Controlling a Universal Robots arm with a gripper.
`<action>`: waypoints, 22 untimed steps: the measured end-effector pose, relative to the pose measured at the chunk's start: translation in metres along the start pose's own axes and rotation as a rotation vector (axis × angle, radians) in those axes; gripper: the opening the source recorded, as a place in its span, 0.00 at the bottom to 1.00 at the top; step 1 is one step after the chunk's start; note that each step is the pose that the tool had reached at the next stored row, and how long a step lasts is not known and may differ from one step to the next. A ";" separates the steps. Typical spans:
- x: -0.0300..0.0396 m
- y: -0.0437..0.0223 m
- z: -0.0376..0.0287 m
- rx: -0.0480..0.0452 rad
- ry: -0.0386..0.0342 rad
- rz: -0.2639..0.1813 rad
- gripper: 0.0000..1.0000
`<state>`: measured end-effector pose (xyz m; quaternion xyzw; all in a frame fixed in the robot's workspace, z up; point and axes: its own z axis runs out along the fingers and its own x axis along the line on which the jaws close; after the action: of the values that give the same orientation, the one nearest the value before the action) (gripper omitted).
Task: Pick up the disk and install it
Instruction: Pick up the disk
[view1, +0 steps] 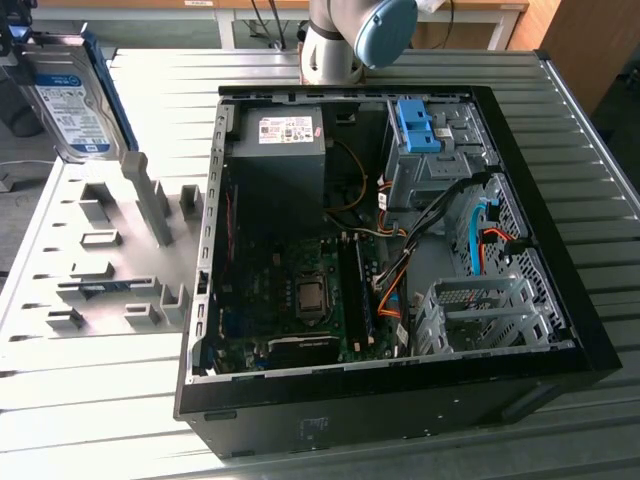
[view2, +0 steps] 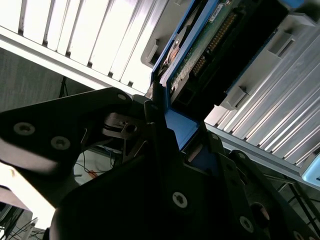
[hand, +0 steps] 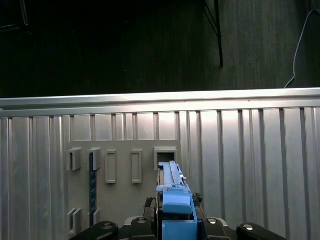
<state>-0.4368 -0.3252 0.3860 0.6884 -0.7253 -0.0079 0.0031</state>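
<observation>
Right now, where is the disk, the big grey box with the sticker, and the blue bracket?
the disk (view1: 72, 108), exterior view, on its printed label.
the grey box (view1: 285, 130), exterior view, on its white sticker.
the blue bracket (view1: 418, 125), exterior view, on its flat top.

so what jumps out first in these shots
The open computer case lies in the middle of the exterior view, its motherboard and cables bare. At that view's upper left the disk, silver with blue rails, stands on edge over a grey holder tray. In the second wrist view the pincer grips it by a blue rail.
</observation>
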 end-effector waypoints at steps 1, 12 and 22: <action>0.0000 0.0000 -0.0008 0.0000 0.0000 0.000 0.36; 0.0000 0.0001 -0.0061 0.0000 0.0000 0.000 0.36; 0.0000 0.0001 -0.0068 -0.0003 0.0001 0.000 0.36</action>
<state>-0.4368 -0.3252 0.3928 0.6884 -0.7252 -0.0080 0.0033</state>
